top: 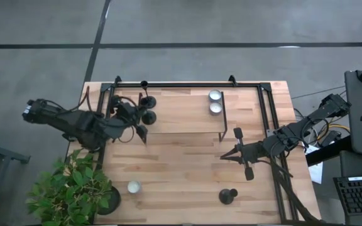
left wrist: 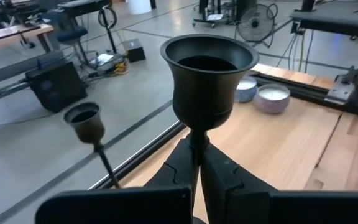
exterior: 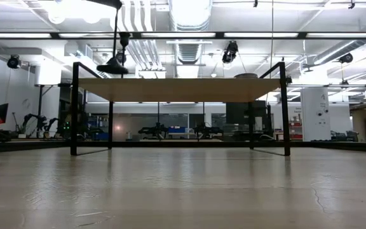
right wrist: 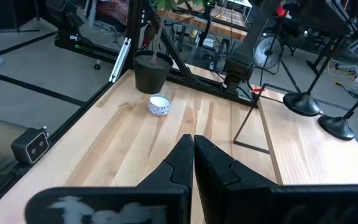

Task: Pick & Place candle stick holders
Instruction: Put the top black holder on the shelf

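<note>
Looking down from the high view, I see the left gripper (top: 137, 119) over the raised shelf (top: 181, 114) at its left end, and my left wrist camera shows its fingers (left wrist: 219, 171) pinching the narrow stem of a black candle stick holder (left wrist: 208, 78), which stands upright with its open cup at the top. A 2nd black holder (top: 147, 101) stands just beside it on the same shelf, near the rear rail. At the shelf's right end sit 2 whitish-silver cups (top: 215, 102), touching or nearly touching each other. Down on the table (top: 187, 169) itself, a 3rd silver cup (top: 133, 186) rests near the front left, close to the black plant pot (top: 109, 199) with its leafy plant (top: 71, 188). A 3rd black holder (top: 228, 196) lies toward the front right of the table; I cannot tell whether it is upright or tipped. The right gripper (top: 224, 157) hovers above the table's right half, just off the shelf's front right corner, with its fingers (right wrist: 188, 158) pressed together and nothing between them. In the low view I see the shelf on its black legs and 1 black holder base (exterior: 112, 67) on top at the left.
</note>
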Robot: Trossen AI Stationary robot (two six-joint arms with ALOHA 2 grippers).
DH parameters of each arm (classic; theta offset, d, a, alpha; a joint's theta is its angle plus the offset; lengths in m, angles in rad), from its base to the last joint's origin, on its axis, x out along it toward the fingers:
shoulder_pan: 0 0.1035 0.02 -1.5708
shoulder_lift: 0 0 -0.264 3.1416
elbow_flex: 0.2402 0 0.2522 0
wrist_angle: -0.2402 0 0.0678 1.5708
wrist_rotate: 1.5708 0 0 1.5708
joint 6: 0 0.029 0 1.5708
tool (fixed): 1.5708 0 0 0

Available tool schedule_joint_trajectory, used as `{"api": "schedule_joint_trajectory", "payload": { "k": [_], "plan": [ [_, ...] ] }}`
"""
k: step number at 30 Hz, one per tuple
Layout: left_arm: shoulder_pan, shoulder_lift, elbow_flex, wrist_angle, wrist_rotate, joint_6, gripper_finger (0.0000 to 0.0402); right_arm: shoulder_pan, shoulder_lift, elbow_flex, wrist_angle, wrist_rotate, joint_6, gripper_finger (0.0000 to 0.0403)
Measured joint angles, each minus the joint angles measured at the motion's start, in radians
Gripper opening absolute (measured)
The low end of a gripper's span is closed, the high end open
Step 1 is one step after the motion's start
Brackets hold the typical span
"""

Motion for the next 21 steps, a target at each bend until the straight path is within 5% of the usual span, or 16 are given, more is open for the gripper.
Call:
{"api": "schedule_joint_trajectory", "payload": {
  "k": [21],
  "plan": [
    [0.16, -0.038, -0.125, 0.04, 0.011, -0.155, 0.0007, 0.001, 0.0, 0.0, 0.0, 0.0, 0.0, 0.0008]
  ]
}}
